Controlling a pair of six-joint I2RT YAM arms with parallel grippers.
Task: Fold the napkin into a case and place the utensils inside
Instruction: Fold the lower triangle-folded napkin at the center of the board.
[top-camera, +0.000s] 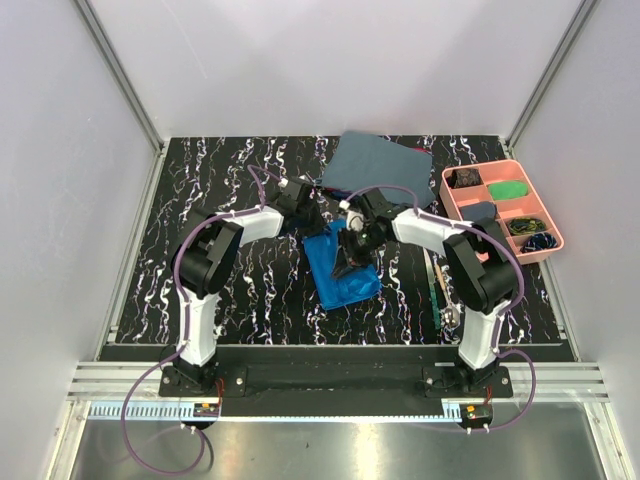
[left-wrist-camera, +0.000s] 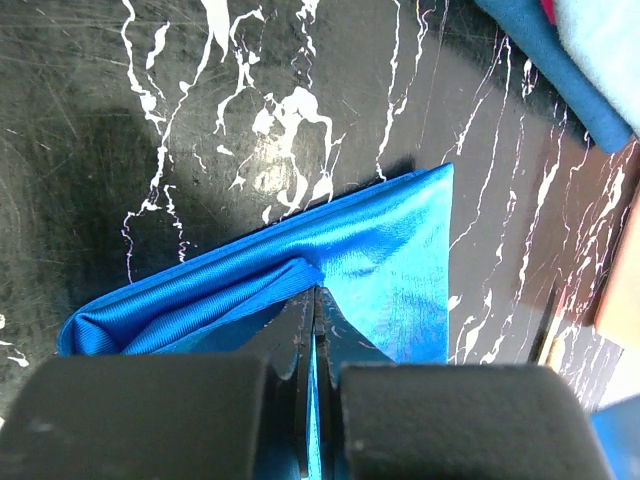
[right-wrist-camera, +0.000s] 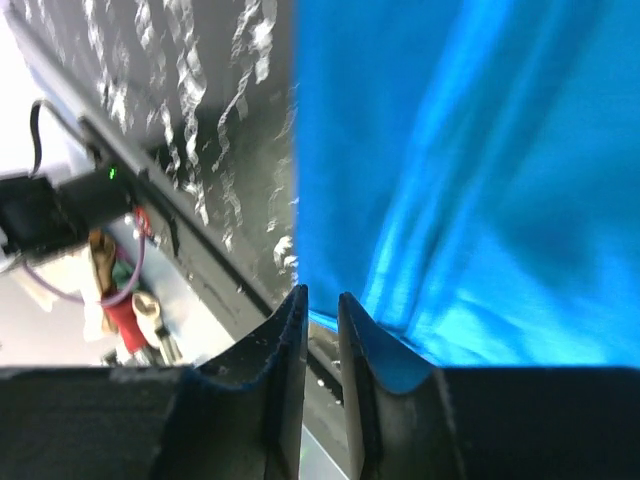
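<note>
Pinches one napkin (top-camera: 345, 282) tight in left gripper (left-wrist-camera: 314, 300) at its 11 o'clock corner, right gripper (right-wrist-camera: 320, 300) slightly ajar, empty; one tray (top-camera: 454, 207) at 2 o'clock.

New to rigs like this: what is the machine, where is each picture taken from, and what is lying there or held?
Two robot arms are bolted at the near edge of a black table. The overhead picture looks down on both; the other two come from cameras on each wrist. A bright blue napkin lies in the middle, with a grey-blue cloth behind, a pink tray and the utensils to the right. The left fingers are shut on a napkin fold; the right fingers stand slightly apart at its edge.
</note>
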